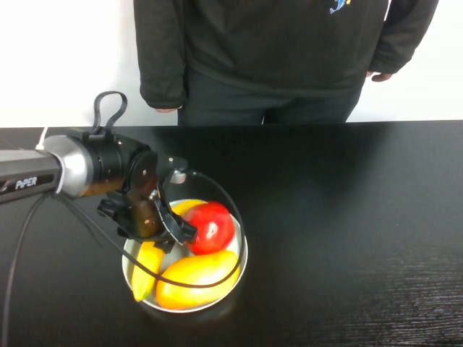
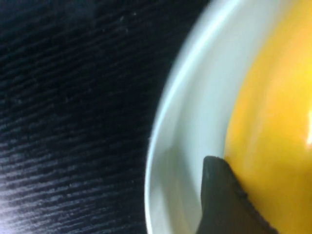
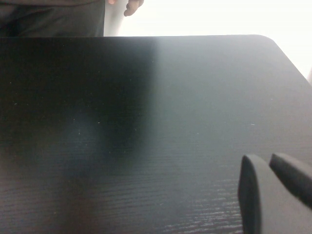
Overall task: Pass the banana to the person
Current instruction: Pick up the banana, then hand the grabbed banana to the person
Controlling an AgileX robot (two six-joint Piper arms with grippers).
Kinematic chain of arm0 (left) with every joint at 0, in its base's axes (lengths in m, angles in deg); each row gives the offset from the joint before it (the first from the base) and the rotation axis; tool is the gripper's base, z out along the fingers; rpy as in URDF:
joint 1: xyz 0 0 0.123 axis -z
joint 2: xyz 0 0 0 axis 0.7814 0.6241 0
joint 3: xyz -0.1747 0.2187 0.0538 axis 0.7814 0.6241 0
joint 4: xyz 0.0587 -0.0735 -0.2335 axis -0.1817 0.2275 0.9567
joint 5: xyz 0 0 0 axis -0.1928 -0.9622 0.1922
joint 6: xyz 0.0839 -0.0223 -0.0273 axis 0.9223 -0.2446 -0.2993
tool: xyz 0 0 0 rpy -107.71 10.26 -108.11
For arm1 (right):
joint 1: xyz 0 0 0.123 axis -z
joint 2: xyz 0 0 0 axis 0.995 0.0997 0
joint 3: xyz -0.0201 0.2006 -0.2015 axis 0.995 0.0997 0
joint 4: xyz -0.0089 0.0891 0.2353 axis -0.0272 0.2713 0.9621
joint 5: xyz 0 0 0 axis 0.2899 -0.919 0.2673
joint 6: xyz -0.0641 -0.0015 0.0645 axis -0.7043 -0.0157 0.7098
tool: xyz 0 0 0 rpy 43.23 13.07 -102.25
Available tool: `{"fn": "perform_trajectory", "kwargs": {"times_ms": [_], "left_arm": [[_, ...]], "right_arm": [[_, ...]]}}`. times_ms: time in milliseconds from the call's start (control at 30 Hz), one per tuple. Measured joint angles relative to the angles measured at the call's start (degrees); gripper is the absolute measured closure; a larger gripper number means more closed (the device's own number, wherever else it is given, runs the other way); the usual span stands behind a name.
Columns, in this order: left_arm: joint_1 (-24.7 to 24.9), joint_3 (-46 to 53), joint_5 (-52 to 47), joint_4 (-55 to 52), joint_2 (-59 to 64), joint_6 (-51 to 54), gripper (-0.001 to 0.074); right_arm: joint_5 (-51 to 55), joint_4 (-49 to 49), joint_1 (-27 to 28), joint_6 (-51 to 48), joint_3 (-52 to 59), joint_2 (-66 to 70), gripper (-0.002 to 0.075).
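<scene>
In the bowl (image 1: 239,271): left gripper (image 1: 160,230) closing on banana (image 1: 148,266), unlifted; finger gap unclear. Right gripper (image 3: 273,195) parked, fingers together; person (image 1: 282,50) waiting.

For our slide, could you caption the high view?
Left gripper lowered into the fruit bowl over the banana; person waits.

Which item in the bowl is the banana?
On the black table, find the white bowl under the left hand. The banana is the slim curved yellow fruit along the bowl's left rim, beside the plumper mango and red apple. The right hand hangs over bare table.
</scene>
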Motion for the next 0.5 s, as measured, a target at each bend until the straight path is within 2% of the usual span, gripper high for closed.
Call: {"fn": "perform_trajectory", "kwargs": {"times_ms": [233,500], "left_arm": [[0.0,-0.1,-1.2,-0.4,-0.9,0.0,0.0452],[0.0,-0.1,-7.4,-5.9,-10.6,-4.8,0.0452]], "right_arm": [[0.0,0.0,0.0,0.0,0.0,0.0,0.0733],[0.0,0.0,0.0,0.0,0.0,0.0,0.0734]]}}
